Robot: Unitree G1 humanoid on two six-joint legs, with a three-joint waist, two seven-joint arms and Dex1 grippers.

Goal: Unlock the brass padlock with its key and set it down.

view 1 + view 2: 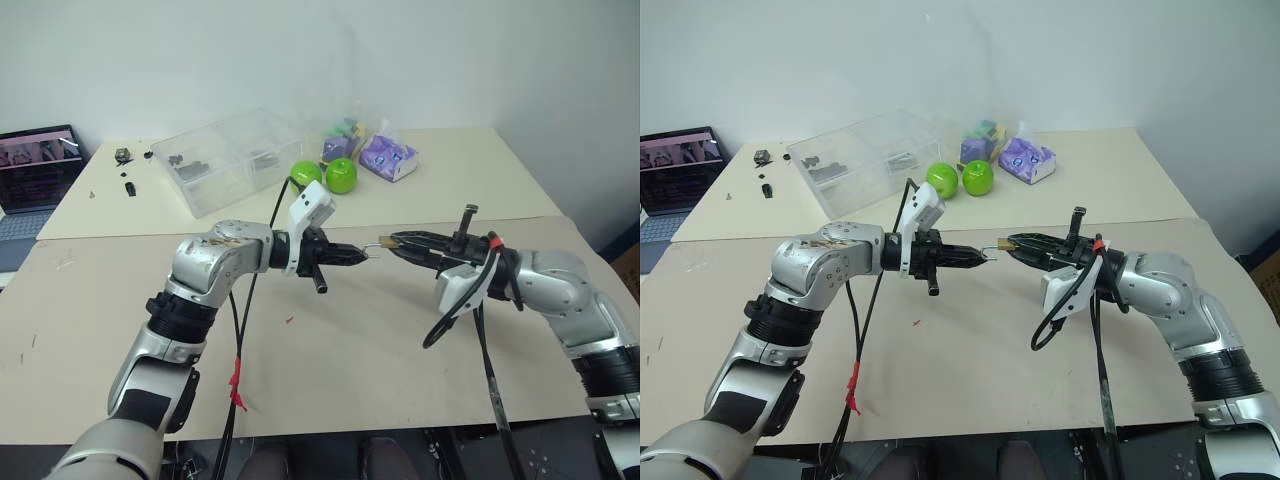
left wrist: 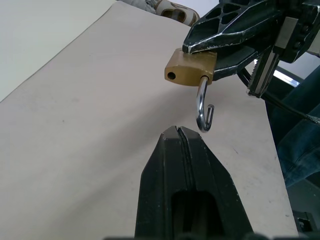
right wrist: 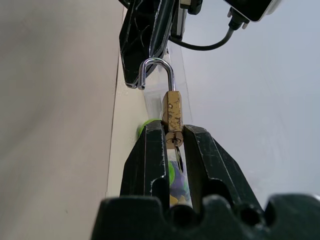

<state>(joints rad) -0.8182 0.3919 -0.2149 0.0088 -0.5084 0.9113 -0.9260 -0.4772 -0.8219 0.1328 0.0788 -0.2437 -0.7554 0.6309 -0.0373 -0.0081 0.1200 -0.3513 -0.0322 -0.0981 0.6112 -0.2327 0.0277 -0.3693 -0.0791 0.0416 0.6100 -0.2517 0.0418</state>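
Pinching the brass padlock [image 2: 191, 66] by its body, the right gripper [image 1: 397, 241] is held above the near desk [image 1: 330, 350], its arm reaching in from the right with the fingers [image 3: 150, 155] pointing left and roughly level. The shackle [image 2: 204, 110] is seen swung open, one end still seated in the body and the hooked free end hanging clear. A key [image 3: 176, 150] is seen in the base of the lock, between the right fingers (best read in the right wrist view). No brand or writing can be read on the padlock.

The left gripper [image 1: 356, 255] is held opposite, its arm bent at the elbow and the fingers pointing right, slightly downward. Its fingers are pressed together on nothing, with the tips just beside the shackle's free end; contact cannot be told.

On the far desk [image 1: 470, 170], two green apples [image 1: 325, 175] are set side by side, with a clear plastic box [image 1: 225, 155] to their left and a purple packet [image 1: 388, 155] to their right (its print is too small to read). A laptop [image 1: 35, 170] stands open at the far left.
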